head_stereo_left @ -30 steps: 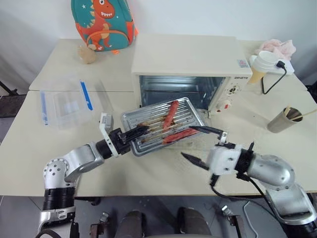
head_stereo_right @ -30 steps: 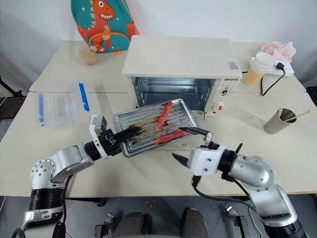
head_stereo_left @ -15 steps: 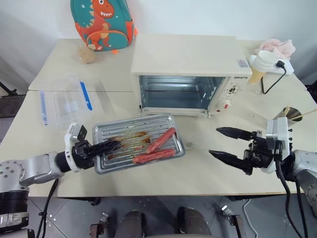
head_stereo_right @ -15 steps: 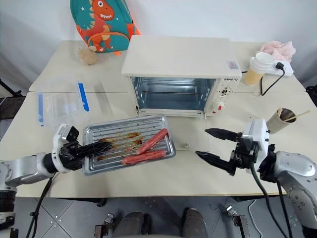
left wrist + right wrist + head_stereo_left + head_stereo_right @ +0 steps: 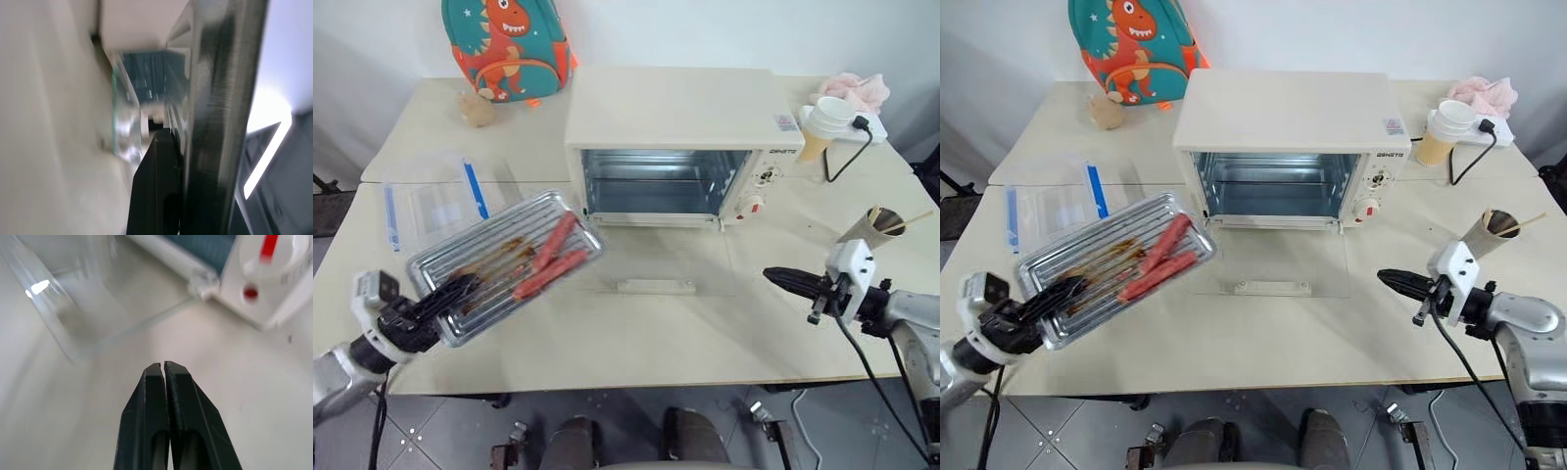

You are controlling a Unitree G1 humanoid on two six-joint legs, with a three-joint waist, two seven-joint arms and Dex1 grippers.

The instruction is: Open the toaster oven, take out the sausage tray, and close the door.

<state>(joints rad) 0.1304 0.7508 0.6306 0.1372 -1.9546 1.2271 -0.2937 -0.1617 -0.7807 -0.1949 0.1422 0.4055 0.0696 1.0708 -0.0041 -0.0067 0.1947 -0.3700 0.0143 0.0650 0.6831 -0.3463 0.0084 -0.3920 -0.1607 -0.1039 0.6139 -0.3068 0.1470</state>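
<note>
Since a second ago: sausage tray [image 5: 499,259] swung from oven mouth out to robot's left, now tilted above worktop [image 5: 636,343] edge, clamped at near corner in left pincer [image 5: 435,302]. Right pincer [image 5: 790,280] pulled right, snapped together, empty. Toaster oven [image 5: 675,137] empty, door [image 5: 656,264] flat open. Thin stiff metal, greasy; sausages likely to roll, so keep level, grip rim. Right wrist view adds red knob mark close up, head views don't

Staged test room, not a real kitchen: cream-white boxy toaster oven [image 5: 671,147] on pushed-together beige tables [image 5: 636,333], plain white wall [image 5: 724,29], teal dinosaur-print child's backpack [image 5: 505,44].
</note>
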